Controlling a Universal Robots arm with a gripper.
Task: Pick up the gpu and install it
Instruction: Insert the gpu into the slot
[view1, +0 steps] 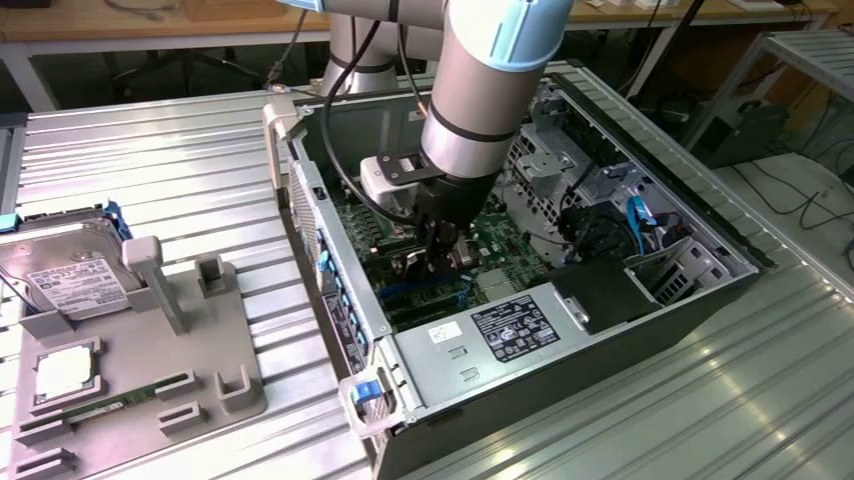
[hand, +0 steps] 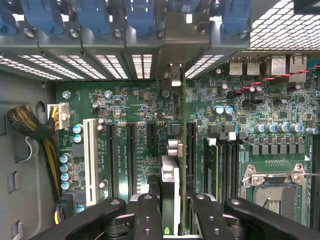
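Note:
My gripper (hand: 176, 220) is shut on the gpu (hand: 183, 150), which I see edge-on as a thin green card between the two black fingers (hand: 147, 220). Its silver bracket end (hand: 172, 75) reaches toward the case's rear slot openings. The card stands upright over the motherboard (hand: 145, 130), lined up along a long black expansion slot (hand: 191, 150); whether it is seated in the slot I cannot tell. In the exterior view the gripper (view1: 445, 262) is down inside the open PC case (view1: 334, 300), just above the board.
A white slot (hand: 91, 160), further black slots (hand: 131, 155) and the CPU socket (hand: 272, 187) lie beside the card. Blue clips (hand: 142, 15) line the rear wall. Outside the case, a grey fixture (view1: 147, 370) carries a hard drive (view1: 67, 280) and a RAM stick (view1: 94, 405).

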